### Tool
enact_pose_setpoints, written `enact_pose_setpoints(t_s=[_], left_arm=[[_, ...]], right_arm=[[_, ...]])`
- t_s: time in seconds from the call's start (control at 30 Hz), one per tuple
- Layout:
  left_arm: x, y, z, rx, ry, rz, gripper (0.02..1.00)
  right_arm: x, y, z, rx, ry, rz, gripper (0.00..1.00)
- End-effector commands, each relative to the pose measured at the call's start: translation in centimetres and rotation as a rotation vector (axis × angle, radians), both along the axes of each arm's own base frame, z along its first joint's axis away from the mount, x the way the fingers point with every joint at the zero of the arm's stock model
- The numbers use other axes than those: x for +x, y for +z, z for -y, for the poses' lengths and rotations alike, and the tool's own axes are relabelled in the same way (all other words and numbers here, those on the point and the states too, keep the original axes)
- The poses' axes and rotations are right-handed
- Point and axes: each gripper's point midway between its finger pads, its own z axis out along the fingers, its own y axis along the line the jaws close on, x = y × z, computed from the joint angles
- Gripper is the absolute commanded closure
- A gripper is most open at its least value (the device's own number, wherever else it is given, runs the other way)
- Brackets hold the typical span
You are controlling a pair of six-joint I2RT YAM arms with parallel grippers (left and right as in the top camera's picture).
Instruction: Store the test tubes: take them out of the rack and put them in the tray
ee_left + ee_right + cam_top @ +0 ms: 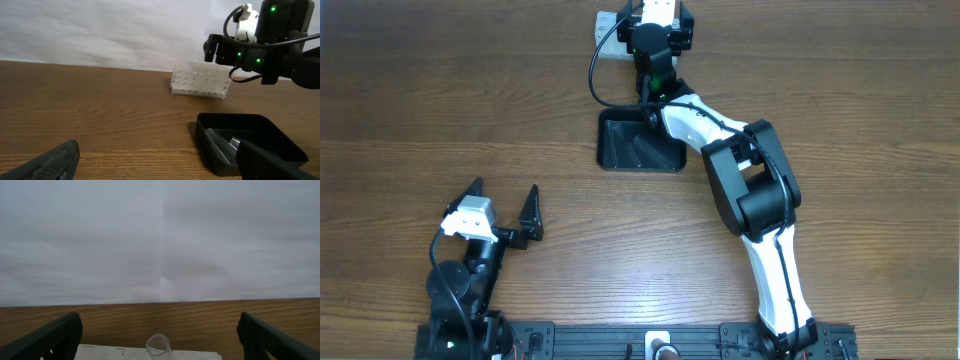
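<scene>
The black tray point(620, 160) sits on the wooden worktop point(840, 80) a little left of centre, toward the far side. Inside it, clear test tubes point(223, 139) lie flat on the floor of the tray, close to one wall. How many there are cannot be told, since the glass blends into the dark plastic.

The white rack point(201, 80) stands just beyond the tray, at the far edge of the worktop before a pale backdrop. Its side shows rows of small holes. From the right wrist view, one test tube point(159, 345) stands upright in the top of the rack, its open round rim rising above the white surface.

The right arm reaches from its base at the near right across to the far side, and the right claw point(159, 327) hangs over the rack. Its two dark fingers point(47, 337) are spread wide, one to each side of the upright tube. The tube lies in the gap between them, and neither finger touches it.

The left claw point(504, 192) is held raised at the near left of the worktop, well apart from both tray and rack. Its fingers are spread apart with nothing between them.
</scene>
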Motion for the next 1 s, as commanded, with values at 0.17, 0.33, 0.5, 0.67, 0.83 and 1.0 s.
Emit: enact_pose_setpoints(t_s=[0.17,0.33,0.5,0.67,0.83,1.0], left_arm=[[0.0,-0.1,0.0,-0.007,-0.003,0.000,0.020],[0.0,-0.1,0.0,-0.007,-0.003,0.000,0.020],[0.0,-0.1,0.0,-0.007,-0.003,0.000,0.020],[0.0,-0.1,0.0,-0.007,-0.003,0.000,0.020],[0.0,-0.1,0.0,-0.007,-0.003,0.000,0.020],[0.0,-0.1,0.0,-0.007,-0.003,0.000,0.020]], right_arm=[[0.6,-0.6,0.3,-0.003,-0.011,0.002,0.051],[0.7,-1.5,0.2,-0.008,-0.008,-0.010,0.009],[0.7,-2.3,0.1,-0.012,0.000,-0.021,0.027],[0.7,-2.5,0.1,-0.013,-0.001,-0.025,0.060],[0.8,-2.6,0.2,-0.002,-0.004,-0.025,0.253],[0.8,-2.5,0.2,0.001,-0.006,-0.023,0.310]])
